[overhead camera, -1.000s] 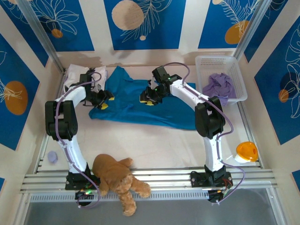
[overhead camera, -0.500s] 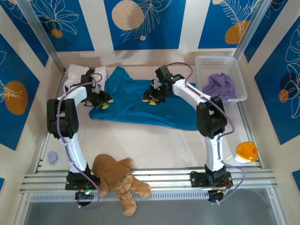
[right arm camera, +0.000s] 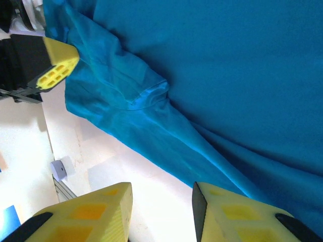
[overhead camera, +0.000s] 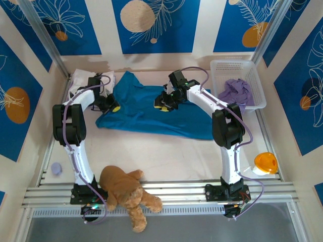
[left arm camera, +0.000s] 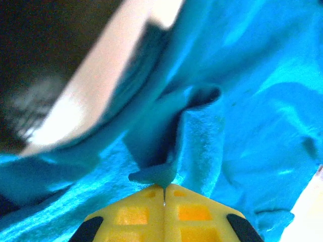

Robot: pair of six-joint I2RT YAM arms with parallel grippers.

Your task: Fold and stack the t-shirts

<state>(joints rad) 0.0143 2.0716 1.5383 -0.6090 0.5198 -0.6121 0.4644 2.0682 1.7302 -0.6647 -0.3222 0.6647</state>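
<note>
The left claw [left arm camera: 164,189] is pinched shut on a fold of the blue shirt [overhead camera: 146,117]. The right claw [right arm camera: 161,190] hangs over the shirt, partly open, holding nothing.

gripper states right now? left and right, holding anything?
left gripper: closed, pinching a fold of the teal t-shirt.
right gripper: open, holding nothing, over the teal t-shirt's edge.
</note>
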